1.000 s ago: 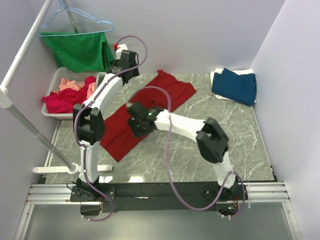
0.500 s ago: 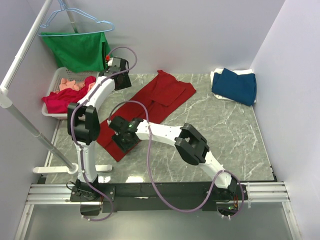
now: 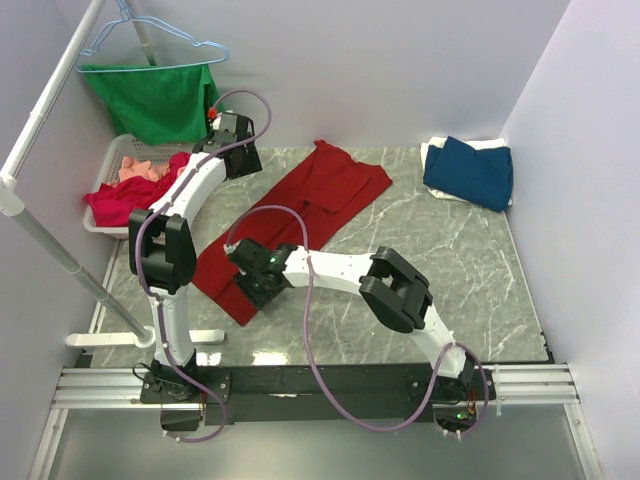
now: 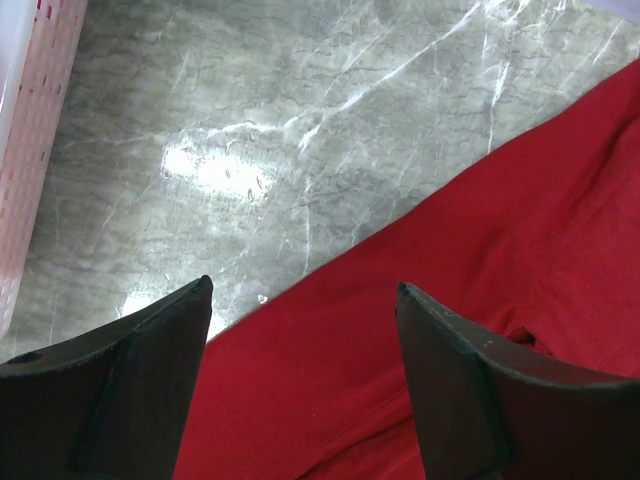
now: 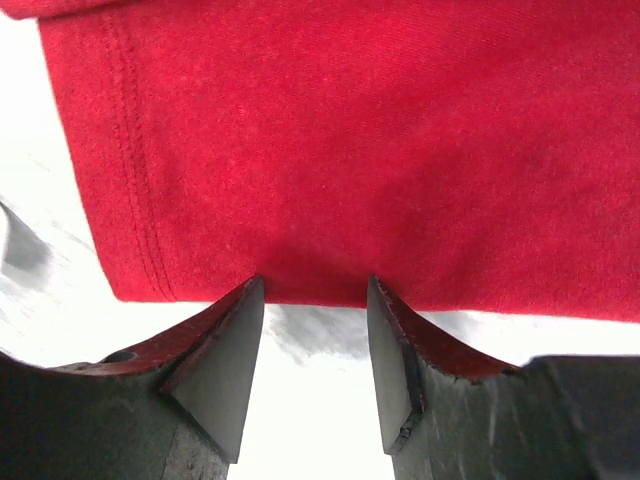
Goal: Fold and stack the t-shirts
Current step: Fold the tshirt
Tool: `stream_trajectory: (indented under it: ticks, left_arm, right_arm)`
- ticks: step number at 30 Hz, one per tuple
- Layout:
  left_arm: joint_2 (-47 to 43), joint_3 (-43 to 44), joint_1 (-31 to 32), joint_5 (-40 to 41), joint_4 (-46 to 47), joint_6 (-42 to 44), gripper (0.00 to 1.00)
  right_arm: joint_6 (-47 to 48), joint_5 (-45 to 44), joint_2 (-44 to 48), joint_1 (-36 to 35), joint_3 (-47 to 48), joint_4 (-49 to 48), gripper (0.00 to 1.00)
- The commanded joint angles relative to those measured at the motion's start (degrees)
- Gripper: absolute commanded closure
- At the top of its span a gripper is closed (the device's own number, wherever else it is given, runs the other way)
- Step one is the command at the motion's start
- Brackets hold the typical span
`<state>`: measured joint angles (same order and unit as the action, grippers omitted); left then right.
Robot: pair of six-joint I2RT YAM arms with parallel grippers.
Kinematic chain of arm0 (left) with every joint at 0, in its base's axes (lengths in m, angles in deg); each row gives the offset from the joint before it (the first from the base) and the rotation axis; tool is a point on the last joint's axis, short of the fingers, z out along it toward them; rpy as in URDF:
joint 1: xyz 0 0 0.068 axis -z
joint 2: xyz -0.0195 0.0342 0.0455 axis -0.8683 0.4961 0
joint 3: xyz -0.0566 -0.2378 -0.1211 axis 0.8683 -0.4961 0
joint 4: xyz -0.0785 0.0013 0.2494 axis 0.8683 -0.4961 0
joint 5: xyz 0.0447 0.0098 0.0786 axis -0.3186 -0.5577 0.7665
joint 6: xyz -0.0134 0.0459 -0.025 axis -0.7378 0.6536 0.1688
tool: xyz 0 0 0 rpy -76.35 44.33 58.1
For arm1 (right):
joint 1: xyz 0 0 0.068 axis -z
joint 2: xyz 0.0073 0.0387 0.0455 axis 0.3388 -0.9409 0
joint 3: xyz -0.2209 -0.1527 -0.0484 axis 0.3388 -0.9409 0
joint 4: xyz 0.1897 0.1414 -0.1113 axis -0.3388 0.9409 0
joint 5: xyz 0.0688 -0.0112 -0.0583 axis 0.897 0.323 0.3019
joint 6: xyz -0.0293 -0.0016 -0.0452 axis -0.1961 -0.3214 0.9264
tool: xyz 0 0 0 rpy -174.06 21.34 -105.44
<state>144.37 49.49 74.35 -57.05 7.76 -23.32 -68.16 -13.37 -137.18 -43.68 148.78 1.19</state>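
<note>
— What do we see, biggest first?
— Our marble table, with the deep-red t-shirt spread slantwise from far middle to near left.
— The others?
— The dark blue t-shirt lies folded on the white one in the far right corner. Crimson and salmon-pink ones fill our basket.
— Our pincers?
— The left gripper gapes above the red shirt's edge, empty. The right gripper has its jaws apart, tips at the near hem.

Bright, even light, with white glare on the table.
</note>
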Motion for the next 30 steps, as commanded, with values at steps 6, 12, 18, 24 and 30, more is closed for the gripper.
stream_trajectory:
  ticks: [6, 12, 18, 24, 30]
  left_arm:
    - [-1.48, -0.17, -0.2, -1.63, 3.13, 0.21, 0.21]
    - [-0.69, 0.18, -0.2, -2.33, 3.48, 0.03, 0.21]
    - [0.19, 0.53, -0.2, -4.18, 4.62, -0.4, 0.21]
    - [1.68, 0.88, 0.59, -7.17, 5.59, -1.02, 0.21]
    - [3.53, 3.25, 3.05, -6.99, 4.54, 0.56, 0.2]
  right_arm:
    - [-1.81, -2.56, 3.14, 0.03, -10.73, 12.64, 0.48]
    - [-3.48, -1.24, 9.2, 0.03, -20.39, 14.14, 0.48]
    - [-6.99, 1.82, 16.4, 0.03, -28.12, 17.12, 0.48]
    - [-10.59, 2.1, 24.05, 0.03, -34.37, 20.55, 0.48]
    - [-14.37, 0.96, 27.75, 0.03, -38.68, 22.84, 0.48]
